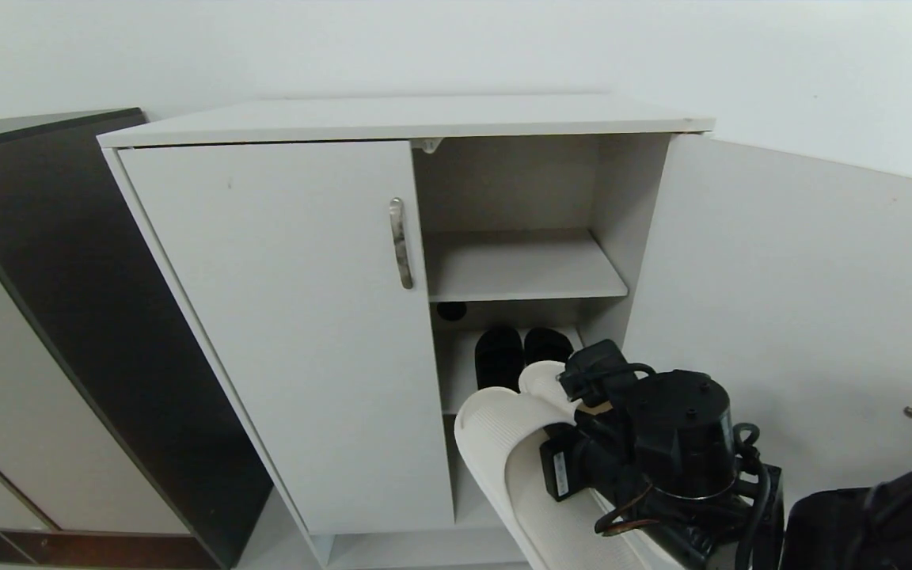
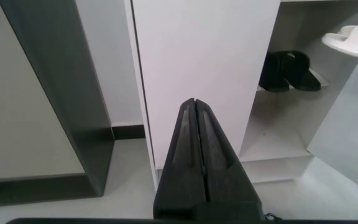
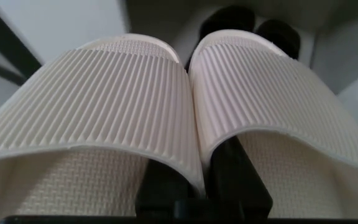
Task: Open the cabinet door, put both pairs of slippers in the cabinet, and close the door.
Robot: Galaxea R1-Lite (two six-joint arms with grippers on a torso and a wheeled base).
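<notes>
A dark-sided piece of furniture stands against the wall at the far left, just beside the cabinet (image 1: 393, 119). The cabinet's left door (image 1: 282, 332) is closed, with a metal handle (image 1: 400, 241) upright near its inner edge. The left gripper (image 2: 194, 109) hangs low before this closed door, above the floor (image 2: 129, 174). Its jaws are pressed together with nothing between them.

To the right of the handle the compartment stands open. An upper shelf (image 1: 519, 265) is bare. On the shelf below it a pair of black slippers (image 1: 521, 352) sits side by side, reaching to the front edge; the left wrist view shows them there too (image 2: 289, 70).

In front of that shelf are the white slippers (image 1: 503, 443), carried as a pair, side by side and touching along their inner edges, toes pointing into the cabinet towards the black pair. The right gripper (image 3: 197, 186) holds them from behind: its jaws are clamped on the two inner walls where the slippers meet, one dark finger (image 3: 235, 174) lying inside the strap of each. The white pair hangs at the mouth of the open compartment — whether the toes have crossed the shelf's front edge I cannot tell.

At the far right the right door (image 1: 788, 301) is swung wide open, its inner face turned towards the camera.
</notes>
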